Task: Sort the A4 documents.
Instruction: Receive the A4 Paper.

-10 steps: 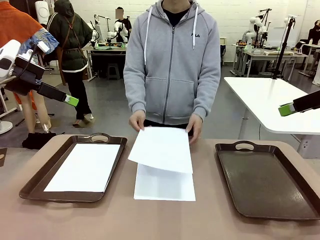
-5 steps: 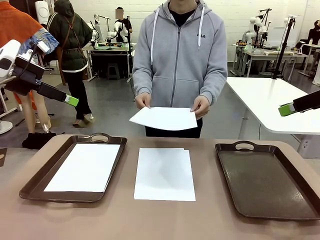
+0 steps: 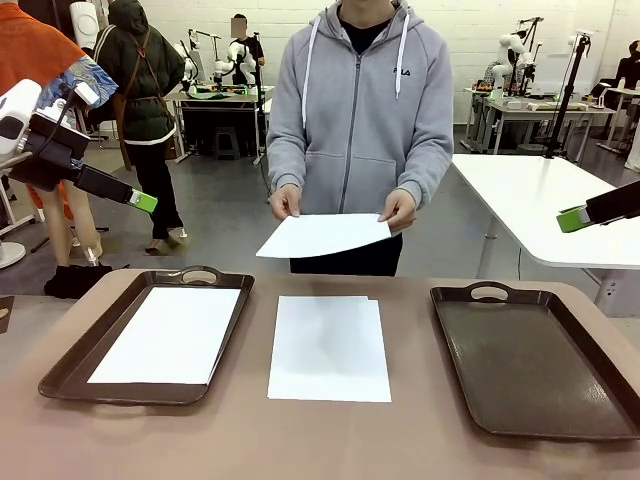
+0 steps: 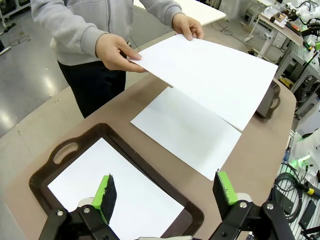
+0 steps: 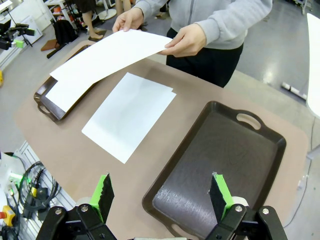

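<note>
Now, a sheet [image 3: 322,235] held over the far edge

Left jaws hang open above the bench's [image 3: 250,440] left edge. An A4 document [image 3: 165,335] lies in the left tray [image 3: 65,365]; a stack [image 3: 328,350] lies mid-bench. The person's hands [image 3: 286,203] hold that sheet. Right tray [image 3: 530,360] by the right edge; right jaws open.

Back wall [image 3: 470,30]: white-painted brick. Floor [image 3: 220,215]: smooth grey, slightly glossy, with soft reflections under even light. My table [image 3: 330,440]: matte tan top with rounded corners, running the full width of the front view. White table [image 3: 540,200]: to my right, past my table's far edge, on pale legs. Dark workbench [image 3: 215,105]: near the back wall on my left, with a stool [image 3: 228,143] beneath it. Grey-topped benches [image 3: 530,110]: far right, near the wall. Cables [image 5: 30,172]: bundled below my table's edge in the right wrist view.
</note>
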You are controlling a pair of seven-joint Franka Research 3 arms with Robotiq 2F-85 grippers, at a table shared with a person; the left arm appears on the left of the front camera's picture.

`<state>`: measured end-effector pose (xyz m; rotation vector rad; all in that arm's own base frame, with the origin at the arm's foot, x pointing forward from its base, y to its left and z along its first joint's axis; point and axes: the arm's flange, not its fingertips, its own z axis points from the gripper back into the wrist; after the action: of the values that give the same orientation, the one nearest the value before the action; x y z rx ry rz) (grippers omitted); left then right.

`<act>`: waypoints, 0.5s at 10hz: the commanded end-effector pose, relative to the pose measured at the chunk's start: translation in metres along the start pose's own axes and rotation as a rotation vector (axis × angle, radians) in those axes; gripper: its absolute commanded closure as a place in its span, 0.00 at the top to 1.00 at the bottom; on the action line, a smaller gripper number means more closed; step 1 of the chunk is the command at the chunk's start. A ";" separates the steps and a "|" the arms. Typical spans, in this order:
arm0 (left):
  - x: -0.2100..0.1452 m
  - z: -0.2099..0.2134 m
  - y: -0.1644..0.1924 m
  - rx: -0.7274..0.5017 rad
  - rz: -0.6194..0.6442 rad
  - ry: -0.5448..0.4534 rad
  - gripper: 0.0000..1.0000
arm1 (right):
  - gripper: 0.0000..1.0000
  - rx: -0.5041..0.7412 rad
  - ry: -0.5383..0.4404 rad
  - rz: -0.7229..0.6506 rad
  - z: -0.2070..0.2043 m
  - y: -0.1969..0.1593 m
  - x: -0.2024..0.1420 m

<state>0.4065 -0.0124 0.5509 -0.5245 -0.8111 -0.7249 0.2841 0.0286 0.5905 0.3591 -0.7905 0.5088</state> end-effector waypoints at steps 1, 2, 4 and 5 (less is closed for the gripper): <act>0.000 0.000 0.001 -0.005 0.002 -0.006 1.00 | 1.00 0.017 0.000 0.002 -0.001 -0.002 0.000; 0.000 0.000 0.001 -0.005 0.002 -0.006 1.00 | 1.00 0.017 0.000 0.002 -0.001 -0.002 0.000; 0.000 0.000 0.001 -0.005 0.002 -0.006 1.00 | 1.00 0.017 0.000 0.002 -0.001 -0.002 0.000; 0.000 0.000 0.001 -0.005 0.002 -0.006 1.00 | 1.00 0.017 0.000 0.002 -0.001 -0.002 0.000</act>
<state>0.4065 -0.0124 0.5509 -0.5245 -0.8111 -0.7249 0.2841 0.0286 0.5905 0.3591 -0.7905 0.5088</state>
